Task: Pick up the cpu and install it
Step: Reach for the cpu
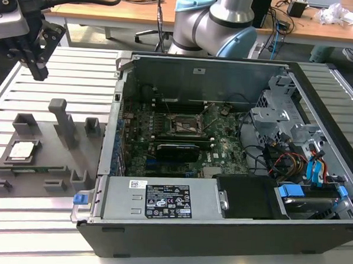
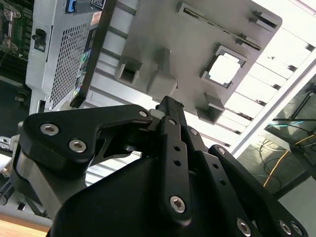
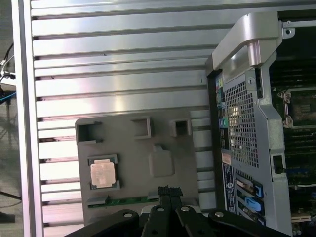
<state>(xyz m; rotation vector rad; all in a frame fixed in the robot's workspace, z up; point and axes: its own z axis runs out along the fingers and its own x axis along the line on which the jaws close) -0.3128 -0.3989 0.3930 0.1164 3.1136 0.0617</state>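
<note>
Cpu (image 3: pixel 103 173) top shiny metal; holder tray (image 3: pixel 123 153) matt grey plastic; table (image 3: pixel 123 64) ribbed silvery metal.

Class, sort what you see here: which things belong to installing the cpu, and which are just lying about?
Belong to the job:
- cpu, lying in the grey tray
- gripper, shut, holding nothing
- socket on the board inside the open computer case

Just lying about:
- black expansion card
- power supply
- cables
- desk behind

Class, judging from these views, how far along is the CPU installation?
Nothing looks done: the cpu lies in its grey tray. In hand: the end effector hovers above the tray, holding nothing. Left: pick-up and seating in the motherboard socket.
</note>
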